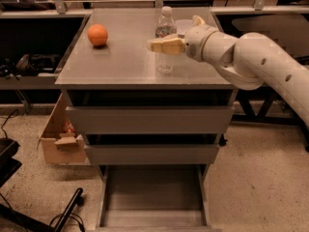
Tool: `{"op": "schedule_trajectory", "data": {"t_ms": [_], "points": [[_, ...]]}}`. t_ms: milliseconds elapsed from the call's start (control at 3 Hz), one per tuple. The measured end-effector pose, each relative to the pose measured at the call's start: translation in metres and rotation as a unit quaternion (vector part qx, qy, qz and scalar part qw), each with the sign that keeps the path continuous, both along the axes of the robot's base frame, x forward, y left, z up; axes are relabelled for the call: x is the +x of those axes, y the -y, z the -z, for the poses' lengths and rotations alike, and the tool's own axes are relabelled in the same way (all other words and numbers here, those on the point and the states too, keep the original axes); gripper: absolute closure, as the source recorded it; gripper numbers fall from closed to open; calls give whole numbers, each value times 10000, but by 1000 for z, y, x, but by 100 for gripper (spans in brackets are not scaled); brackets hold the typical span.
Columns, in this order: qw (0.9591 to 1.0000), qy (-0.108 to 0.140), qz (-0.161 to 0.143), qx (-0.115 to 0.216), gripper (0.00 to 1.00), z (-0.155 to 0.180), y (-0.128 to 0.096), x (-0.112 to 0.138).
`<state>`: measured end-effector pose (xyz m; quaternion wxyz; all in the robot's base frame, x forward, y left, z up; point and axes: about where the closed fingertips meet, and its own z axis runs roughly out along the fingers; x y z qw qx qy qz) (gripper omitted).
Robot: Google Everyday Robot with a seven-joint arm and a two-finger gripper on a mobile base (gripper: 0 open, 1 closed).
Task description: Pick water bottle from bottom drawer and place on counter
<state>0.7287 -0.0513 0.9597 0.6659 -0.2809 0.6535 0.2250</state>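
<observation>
The water bottle (165, 33) stands upright on the counter (116, 64), right of the middle. My gripper (164, 44) reaches in from the right at the bottle's mid height. It is open, with one tan finger (161, 45) lying across the front of the bottle. The other finger is in plain view to the right of the bottle. The bottom drawer (152, 197) is pulled out at the foot of the cabinet, and its tray shows nothing inside.
An orange (97, 35) sits on the counter's left side. A white bowl (185, 26) stands behind my wrist. The two upper drawers (149, 120) are pushed in. A cardboard box (60, 141) sits on the floor to the left, with dark chair legs (63, 214) below it.
</observation>
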Motion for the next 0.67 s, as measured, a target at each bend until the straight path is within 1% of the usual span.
{"op": "schedule_trajectory", "data": {"t_ms": [333, 667], "points": [[9982, 166, -88, -561, 0, -29, 31, -47], [9897, 149, -61, -1424, 0, -63, 35, -101]]}}
